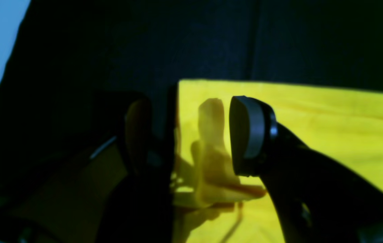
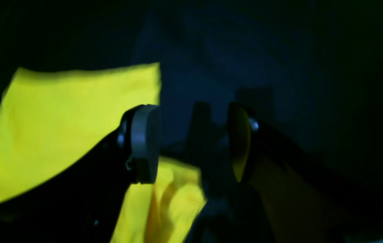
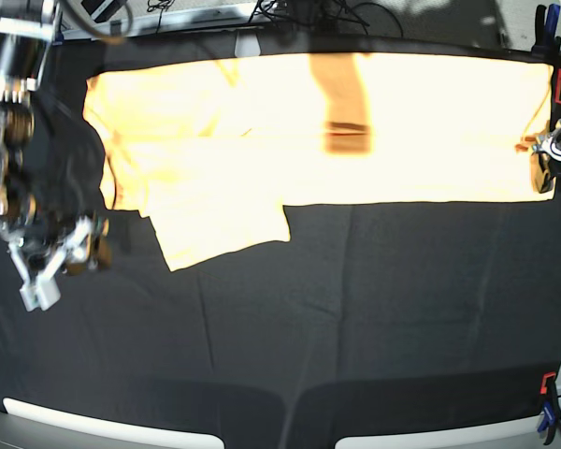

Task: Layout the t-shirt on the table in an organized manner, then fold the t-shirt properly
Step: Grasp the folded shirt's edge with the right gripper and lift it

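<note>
Spread across the far half of the table (image 3: 374,309): the t-shirt (image 3: 402,131), pale yellow-orange, lying flat as one long band from the far left to the right edge, with a sleeve (image 3: 220,223) sticking out toward the near side at its left end. Across the band near the middle, a darker brownish stripe that looks like a shadow. At the table's right edge, red and blue clamps (image 3: 549,398).

In the base view, at the left: the right gripper (image 3: 51,257), near the sleeve but apart from it, over bare black cloth. In its wrist view, jaws standing wide apart, nothing between them; grey pad of one finger (image 2: 144,143) just in front of yellow cloth (image 2: 59,128), the other finger over dark table. Shirt to the left of and below that gripper, its straight edge ending about level with the grey pad.

At the far right edge of the base view: the left gripper (image 3: 553,154), right at the end of the shirt's band. In its wrist view (image 1: 191,135), jaws likewise well apart and holding nothing; one grey-padded finger (image 1: 250,135) above the yellow cloth, the other dim against the black table. Shirt's corner lying under the gap between the fingers, stretching off to the right
</note>
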You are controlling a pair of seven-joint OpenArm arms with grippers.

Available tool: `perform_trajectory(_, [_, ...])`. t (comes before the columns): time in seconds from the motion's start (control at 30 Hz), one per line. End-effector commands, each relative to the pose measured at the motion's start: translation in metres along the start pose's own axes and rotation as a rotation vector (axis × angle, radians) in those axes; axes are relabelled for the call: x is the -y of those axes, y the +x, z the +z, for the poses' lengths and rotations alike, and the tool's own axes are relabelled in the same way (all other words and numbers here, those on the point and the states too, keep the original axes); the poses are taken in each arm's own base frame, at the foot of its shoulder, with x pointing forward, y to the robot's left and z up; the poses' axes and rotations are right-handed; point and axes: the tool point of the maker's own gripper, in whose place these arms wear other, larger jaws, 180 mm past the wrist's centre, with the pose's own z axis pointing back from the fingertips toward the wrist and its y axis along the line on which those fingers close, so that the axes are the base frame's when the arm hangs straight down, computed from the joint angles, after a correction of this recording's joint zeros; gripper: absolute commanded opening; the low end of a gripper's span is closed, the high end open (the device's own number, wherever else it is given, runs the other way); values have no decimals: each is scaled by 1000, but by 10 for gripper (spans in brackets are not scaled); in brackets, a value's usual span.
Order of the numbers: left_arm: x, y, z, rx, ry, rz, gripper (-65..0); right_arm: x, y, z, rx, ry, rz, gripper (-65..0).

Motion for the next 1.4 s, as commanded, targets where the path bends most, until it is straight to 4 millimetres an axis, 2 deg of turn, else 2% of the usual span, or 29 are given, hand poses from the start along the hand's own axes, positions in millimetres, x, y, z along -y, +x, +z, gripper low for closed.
perform_trajectory(0.0, [0, 20, 2, 66, -2, -13, -310, 2, 17, -1, 19, 8, 11, -342])
perform_trajectory(0.2, [17, 13, -2, 83, -14, 18, -310, -16, 14, -49, -150, 77, 44, -342])
perform_trajectory(0.4, [22, 9, -4, 94, -6, 6, -310, -24, 13, -76, -270, 58, 108, -342])
perform_trajectory(0.63, [22, 20, -3, 149, -6, 4, -310, -50, -5, -105, -363, 86, 83, -352])
perform_trajectory(0.8, [22, 20, -3, 150, -6, 4, -310, -66, -13, -113, -410, 68, 146, -419])
perform_trajectory(0.87, [22, 20, -3, 150, -6, 4, -310, -70, -14, -115, -415, 65, 160, -484])
perform_trajectory(0.97, [22, 20, -3, 150, -6, 4, -310, -69, -14, -115, -419, 56, 173, -631])
perform_trajectory(1.0, [22, 20, -3, 150, -6, 4, -310, -68, -14, -115, -419, 55, 174, -650])
perform_trajectory(1.1, [22, 20, -3, 150, -6, 4, -310, -69, -14, -114, -419, 69, 195, -650])
perform_trajectory(1.2, [22, 20, -3, 150, -6, 4, -310, -78, -12, -112, -410, 131, 272, -650])
perform_trajectory(1.37, [22, 20, -3, 150, -6, 4, -310, -83, 5, -107, -372, 127, 313, -650])
